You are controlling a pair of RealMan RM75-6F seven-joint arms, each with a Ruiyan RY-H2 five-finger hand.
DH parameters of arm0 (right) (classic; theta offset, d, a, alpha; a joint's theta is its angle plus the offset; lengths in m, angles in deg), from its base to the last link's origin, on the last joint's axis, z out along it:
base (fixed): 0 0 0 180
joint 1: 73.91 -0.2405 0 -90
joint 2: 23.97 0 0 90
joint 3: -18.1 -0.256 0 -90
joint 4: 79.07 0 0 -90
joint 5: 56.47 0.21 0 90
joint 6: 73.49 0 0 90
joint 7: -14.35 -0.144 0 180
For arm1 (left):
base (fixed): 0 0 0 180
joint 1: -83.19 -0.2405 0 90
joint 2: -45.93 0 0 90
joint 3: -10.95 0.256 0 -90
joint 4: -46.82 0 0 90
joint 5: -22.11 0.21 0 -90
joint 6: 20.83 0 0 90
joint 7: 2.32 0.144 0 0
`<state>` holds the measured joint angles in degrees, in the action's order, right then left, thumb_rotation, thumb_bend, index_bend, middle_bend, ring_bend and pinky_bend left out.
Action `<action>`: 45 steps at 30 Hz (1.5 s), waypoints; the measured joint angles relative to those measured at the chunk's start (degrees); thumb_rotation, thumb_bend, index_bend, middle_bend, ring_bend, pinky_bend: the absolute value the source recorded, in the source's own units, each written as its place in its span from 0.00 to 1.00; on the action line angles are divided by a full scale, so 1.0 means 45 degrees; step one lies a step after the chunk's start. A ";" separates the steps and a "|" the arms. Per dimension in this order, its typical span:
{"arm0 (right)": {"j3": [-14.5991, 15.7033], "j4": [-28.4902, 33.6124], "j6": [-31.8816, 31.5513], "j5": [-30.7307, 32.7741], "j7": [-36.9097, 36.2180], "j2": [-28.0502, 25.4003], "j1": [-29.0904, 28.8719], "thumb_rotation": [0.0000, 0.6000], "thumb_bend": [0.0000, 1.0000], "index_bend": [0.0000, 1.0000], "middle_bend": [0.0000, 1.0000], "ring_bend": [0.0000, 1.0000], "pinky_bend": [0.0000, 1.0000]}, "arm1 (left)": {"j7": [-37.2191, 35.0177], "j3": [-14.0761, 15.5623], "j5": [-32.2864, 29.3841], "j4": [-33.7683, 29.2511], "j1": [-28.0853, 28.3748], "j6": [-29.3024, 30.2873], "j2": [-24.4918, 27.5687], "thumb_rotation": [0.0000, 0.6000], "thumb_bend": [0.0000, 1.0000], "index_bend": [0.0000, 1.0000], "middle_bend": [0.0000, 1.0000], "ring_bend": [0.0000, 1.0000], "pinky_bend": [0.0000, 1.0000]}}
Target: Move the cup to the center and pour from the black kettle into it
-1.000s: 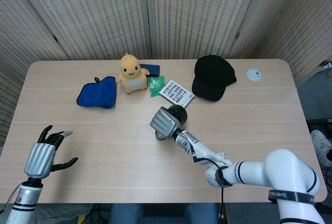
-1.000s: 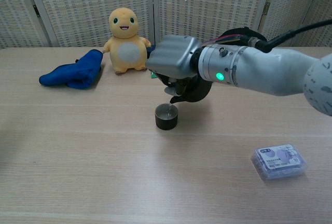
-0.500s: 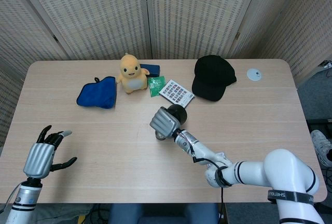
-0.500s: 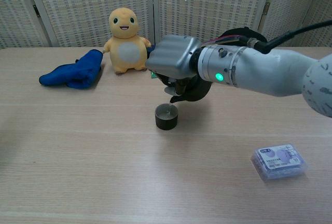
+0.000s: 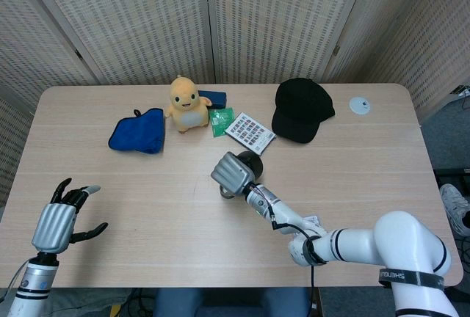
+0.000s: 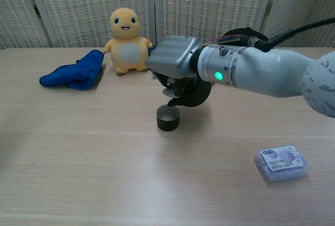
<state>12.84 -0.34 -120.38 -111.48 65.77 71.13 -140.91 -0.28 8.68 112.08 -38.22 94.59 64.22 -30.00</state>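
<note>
The right hand [image 6: 175,65] grips the black kettle [image 6: 192,91], tilted, spout just above the short dark cup [image 6: 168,117] mid-bench. Pale wood-grain bench [image 5: 147,207] lies bare in front and left of the cup. The left hand [image 5: 57,221] hovers with fingers spread, holding nothing, at the near-left edge. A soft plush [image 6: 125,40], blue cloth [image 6: 76,71] and black cap [image 5: 301,110] line the back.

The right arm reaches forward over the middle of the bench, its forearm showing a lit green lamp. The right hand [image 6: 175,65] is knuckles-up with fingers curled under, gripping the kettle [image 6: 192,92]. The left hand [image 5: 55,223] hovers low at the near-left bench edge, fingers [image 5: 73,192] spread and holding nothing.
</note>
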 measured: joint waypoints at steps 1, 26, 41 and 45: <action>-0.0029 0.0033 0.0002 0.0017 -0.0085 -0.0016 0.0011 0.84 0.46 1.00 1.00 1.00 0.63 | -0.0001 -0.0001 0.0004 -0.0003 -0.0001 0.0006 0.0002 0.00 0.02 0.23 0.29 0.31 0.06; -0.0483 0.2264 -0.0975 -0.0162 -0.5075 -0.2693 0.2450 0.84 0.43 1.00 1.00 1.00 0.63 | 0.0181 0.0079 -0.0075 -0.0086 0.0018 -0.0275 -0.0022 0.00 0.02 0.23 0.29 0.31 0.06; -0.0034 0.0437 -0.0637 -0.1479 -0.8726 -0.2422 0.4095 0.84 0.41 1.00 1.00 1.00 0.63 | 0.0389 0.0089 -0.0211 -0.0120 0.0174 -0.0657 -0.0161 0.00 0.02 0.23 0.29 0.31 0.06; -0.0037 -0.0094 -0.0449 -0.1749 -0.9397 -0.2199 0.4315 0.84 0.38 1.00 1.00 1.00 0.63 | 0.0437 0.0088 -0.0232 -0.0152 0.0183 -0.0673 -0.0169 0.00 0.02 0.23 0.29 0.31 0.06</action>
<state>12.67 -0.77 -122.40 -119.35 23.48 61.23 -121.49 1.69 9.07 111.03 -38.91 95.42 61.19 -30.76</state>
